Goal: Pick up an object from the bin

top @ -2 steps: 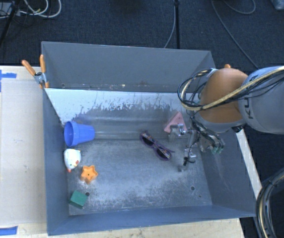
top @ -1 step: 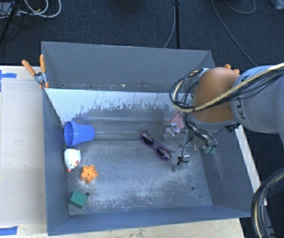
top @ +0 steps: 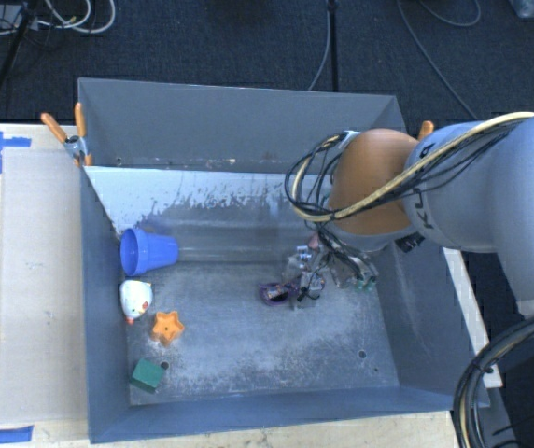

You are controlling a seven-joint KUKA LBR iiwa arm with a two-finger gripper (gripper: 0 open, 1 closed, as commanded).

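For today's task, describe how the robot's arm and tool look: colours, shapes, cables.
The arm is a thick, rounded, pale grey tube. A smooth orange cover domes its wrist. Black and pale yellow cables loop around that cover. Below it, the tool is a small, dark metal assembly.

Bright light washes the bin (top: pixel 239 119) floor; its walls lie shaded.
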